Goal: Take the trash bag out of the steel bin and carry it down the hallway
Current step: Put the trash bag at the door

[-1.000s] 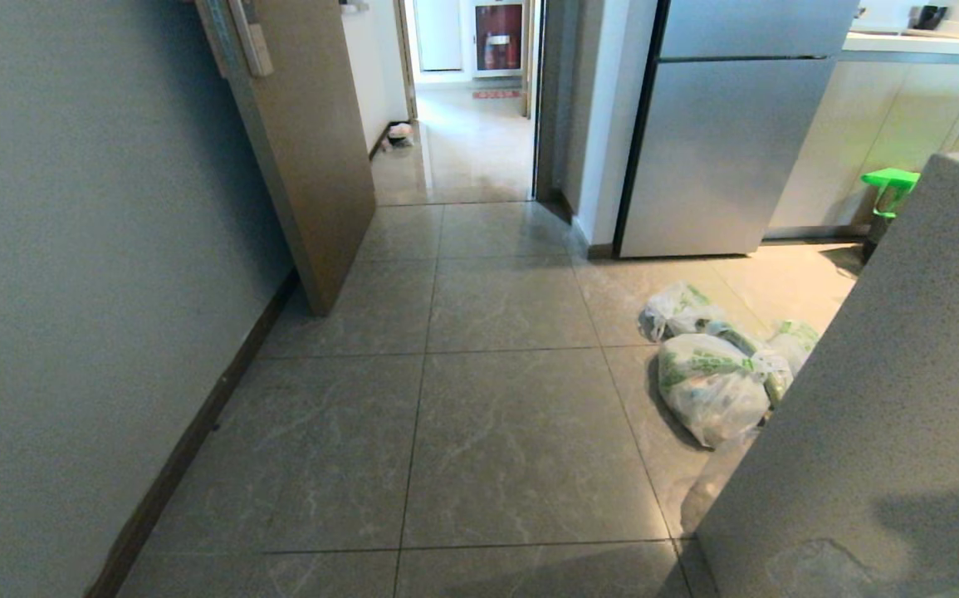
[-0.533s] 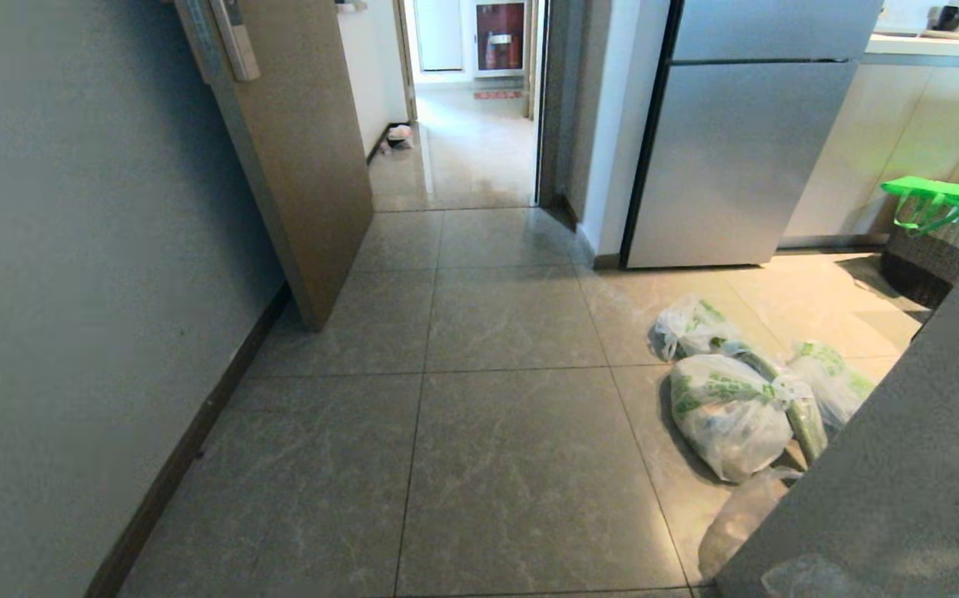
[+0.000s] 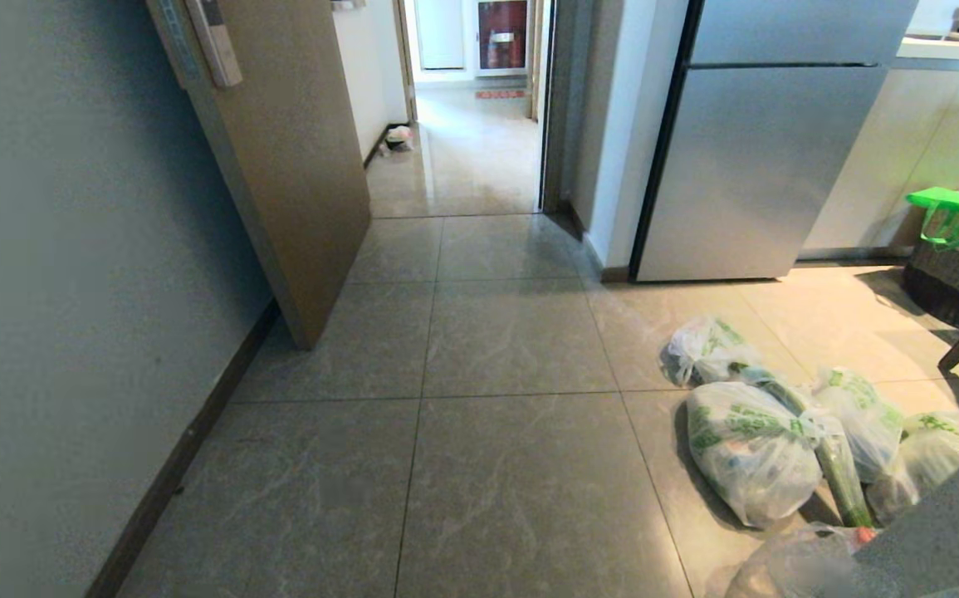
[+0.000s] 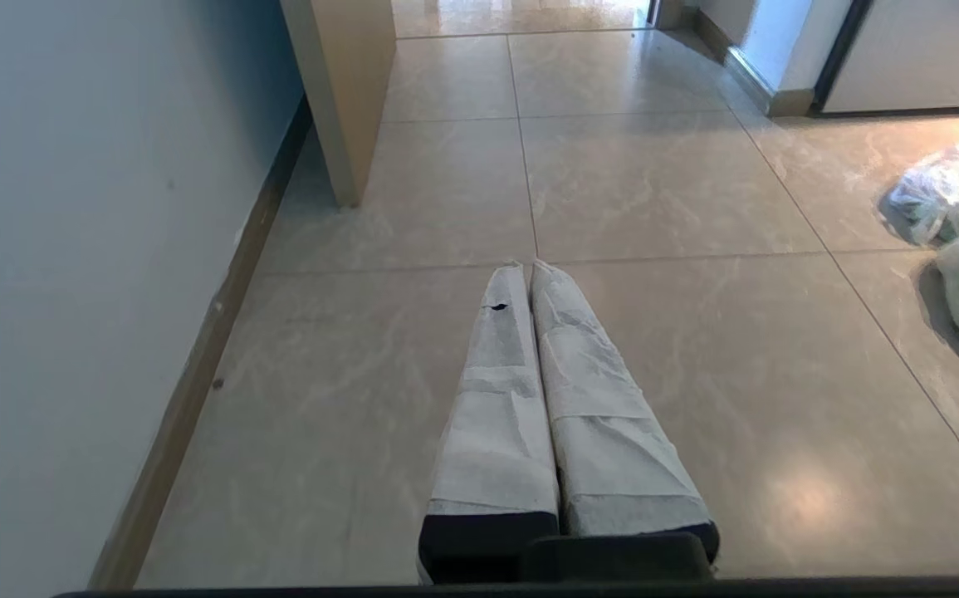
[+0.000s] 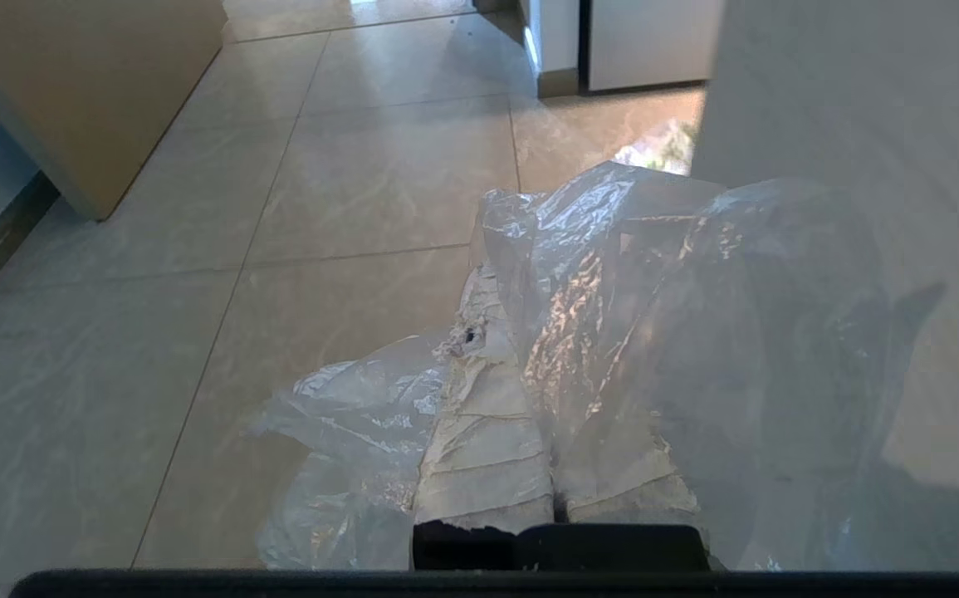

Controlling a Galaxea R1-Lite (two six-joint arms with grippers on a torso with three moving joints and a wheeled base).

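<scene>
With the right gripper (image 5: 491,332) clamped on the trash bag (image 5: 653,332), seemingly bunched, carrying is underway; next, drive toward the hallway (image 3: 462,158).

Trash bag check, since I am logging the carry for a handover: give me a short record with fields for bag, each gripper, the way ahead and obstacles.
bag: clear trash bag, draped over the right gripper
right gripper: shut on the bag
left gripper: shut, empty, above the floor tiles
way ahead: open wooden door, hallway beyond it
obstacles: tied white bags with green print on the floor to the right, by the fridge
</scene>
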